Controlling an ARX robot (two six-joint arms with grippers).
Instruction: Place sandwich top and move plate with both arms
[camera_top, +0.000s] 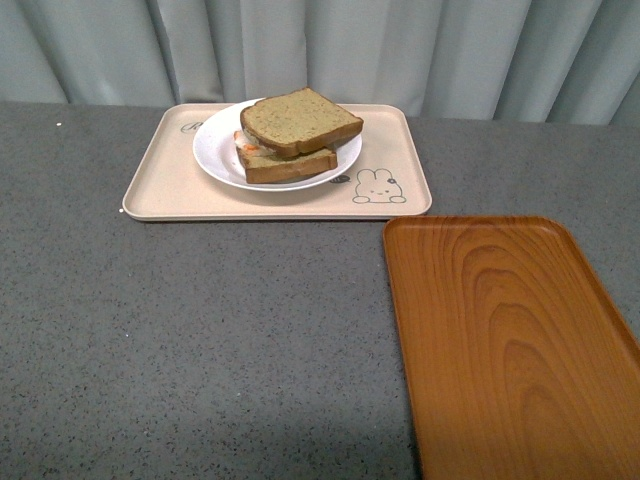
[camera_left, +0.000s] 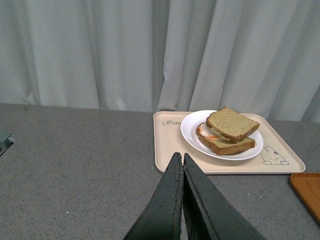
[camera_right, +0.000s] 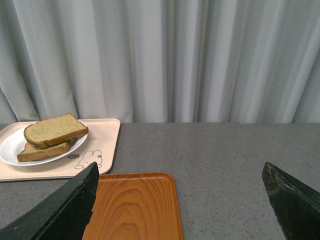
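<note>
Nearest, over the speckled grey desk (camera_top: 200, 340), the left black pincer (camera_left: 183, 159) has its jaws pressed together on nothing, while the right black pincer (camera_right: 180, 200) stands wide apart, empty, above the rectangular wood-grain tray (camera_top: 510, 345), probably where the plate is meant to go. Farther off, the beige rabbit-printed tray (camera_top: 160, 185) carries the round white plate (camera_top: 215, 150). On it the tan wholegrain sandwich top (camera_top: 300, 120) already rests, slightly askew, on the lower slice (camera_top: 290, 166). Grey pleated curtains (camera_top: 400, 50) hang behind.

Left gripper (camera_left: 183, 165): my wrist camera shows fingers pressed together, empty. Right gripper (camera_right: 180, 180): fingers spread wide, empty.
</note>
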